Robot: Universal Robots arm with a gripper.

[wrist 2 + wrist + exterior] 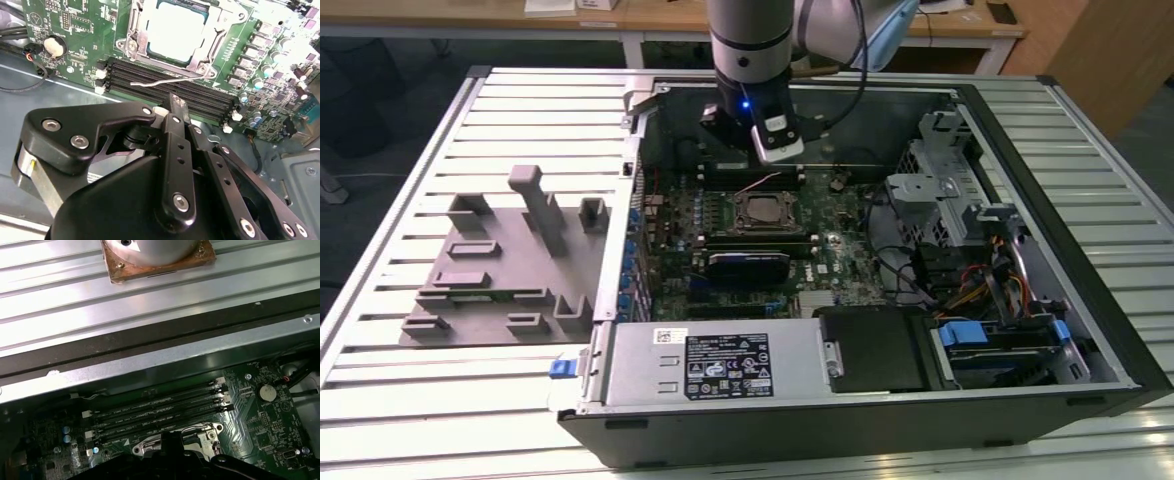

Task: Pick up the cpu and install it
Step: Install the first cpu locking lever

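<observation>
We see the cpu (175, 27) seated in the metal socket frame (132, 30) on the green motherboard (720, 250), inside the open computer case (1067, 330) on the slatted counter (400, 400). The claw (774, 150) hangs above the board at 12 o'clock from the socket, holding nothing that we can make out; it is closed. A grey tray (480, 290) lies at 9 o'clock from the case.
</observation>
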